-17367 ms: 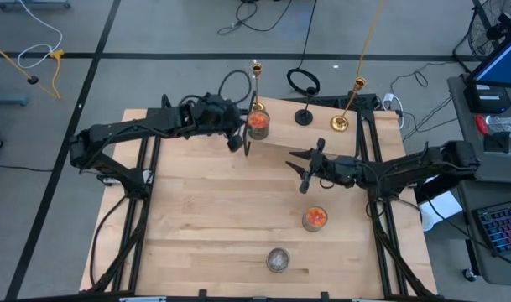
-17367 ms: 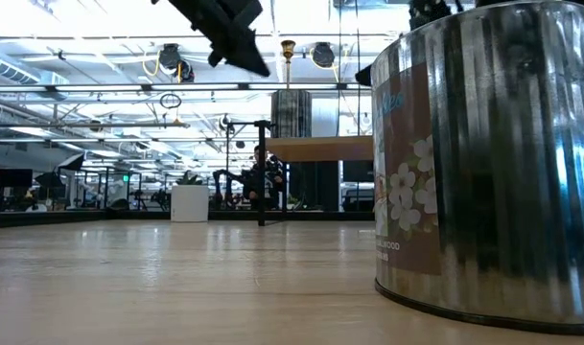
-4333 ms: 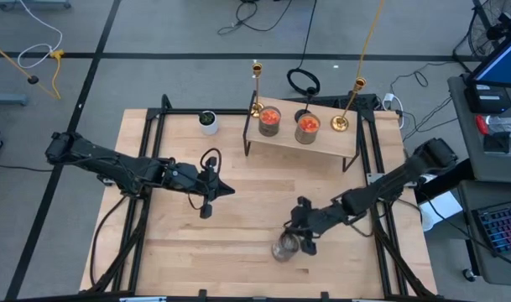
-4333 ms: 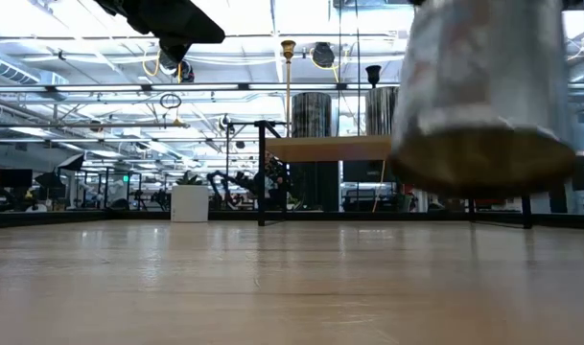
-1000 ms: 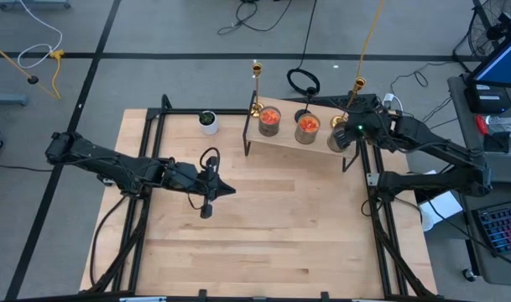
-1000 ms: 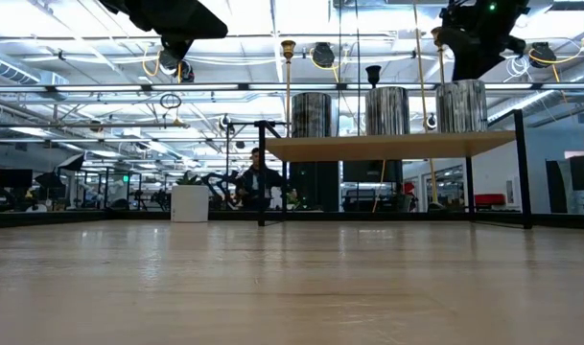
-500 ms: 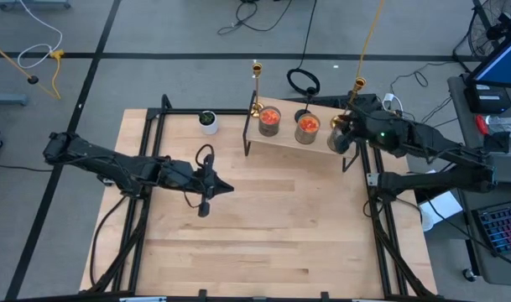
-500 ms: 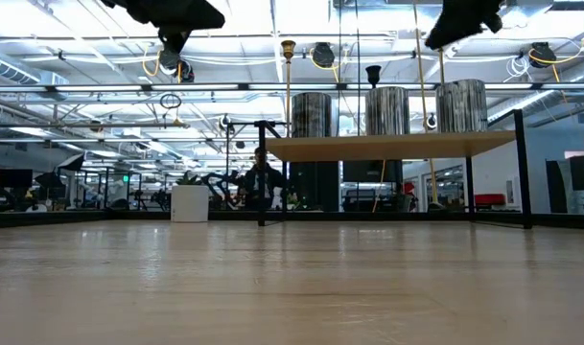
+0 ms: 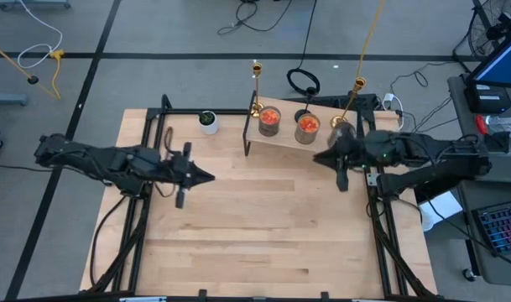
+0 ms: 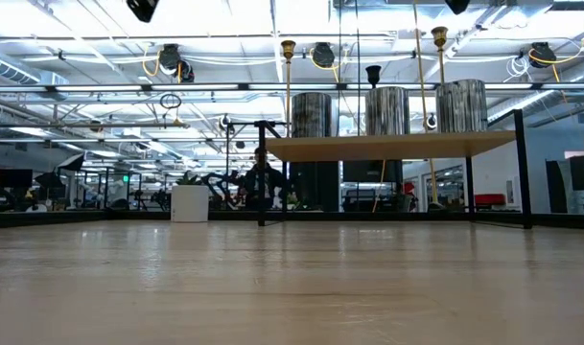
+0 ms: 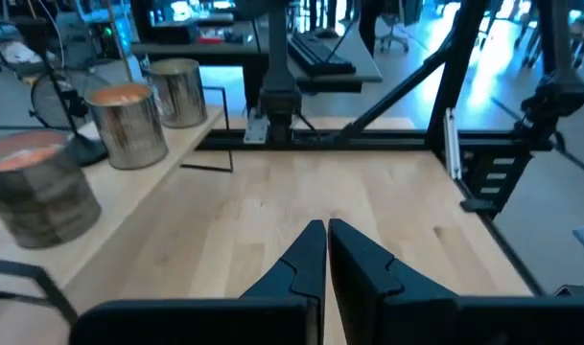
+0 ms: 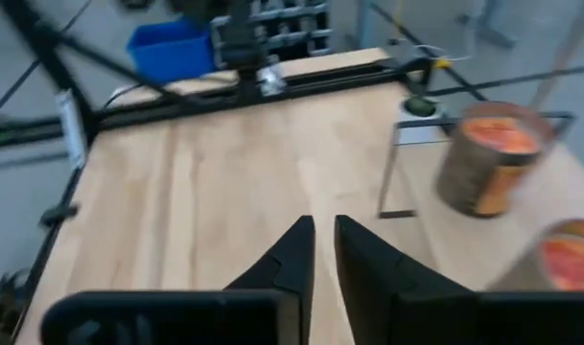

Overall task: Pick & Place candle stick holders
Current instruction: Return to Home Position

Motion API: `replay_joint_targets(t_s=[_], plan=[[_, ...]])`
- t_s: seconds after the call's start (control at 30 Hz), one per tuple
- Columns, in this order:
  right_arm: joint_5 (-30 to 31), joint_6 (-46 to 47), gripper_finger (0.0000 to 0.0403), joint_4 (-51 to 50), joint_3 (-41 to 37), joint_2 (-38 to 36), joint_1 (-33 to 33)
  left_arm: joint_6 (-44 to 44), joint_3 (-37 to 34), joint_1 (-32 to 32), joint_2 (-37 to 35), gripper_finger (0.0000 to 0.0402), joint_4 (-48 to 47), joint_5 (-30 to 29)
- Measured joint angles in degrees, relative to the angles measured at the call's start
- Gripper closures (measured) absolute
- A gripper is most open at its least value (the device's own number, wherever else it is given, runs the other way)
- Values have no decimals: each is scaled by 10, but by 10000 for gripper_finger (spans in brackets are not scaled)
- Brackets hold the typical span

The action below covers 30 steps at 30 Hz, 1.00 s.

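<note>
Candle stick holders (image 10: 387, 110) all stand on the shelf (image 9: 284, 144) just beyond the right gripper (image 9: 318, 158): two orange-red jars (image 9: 270, 119), a grey jar (image 10: 460, 105), two gold holders (image 9: 256, 84) and a black holder (image 9: 304, 116); their labels are too blurred to read. Both grippers hang over the table (image 9: 238, 235), the left one's fingers (image 11: 301, 264) pressed together and the right one's still closing, the left gripper (image 9: 206, 177) well apart from the shelf.

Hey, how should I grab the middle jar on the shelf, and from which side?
Grip the middle jar by its upright round wall, coming from the shelf's front: the black holder stands just behind, and gaps either side leave room.
</note>
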Motion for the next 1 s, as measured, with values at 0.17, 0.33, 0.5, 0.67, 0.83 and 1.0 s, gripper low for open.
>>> replay_joint_targets(t_s=[0.17,0.33,0.5,0.67,0.83,1.0], plan=[[1,-9,388,36,-22,9,64,0,0,0,-55,378,-38,-1],[0,-9,400,119,-79,6,119,3,0,0,-96,378,-67,-40],[-16,-34,395,146,-133,2,158,31,0,0,-120,378,-125,-75],[-16,-53,397,186,-192,-6,179,60,0,0,-118,378,-165,-44],[-56,-78,398,258,-268,-29,182,110,-38,0,-122,378,-143,-16],[-121,-99,401,371,-360,-67,176,133,-114,8,-138,378,-101,-10]])
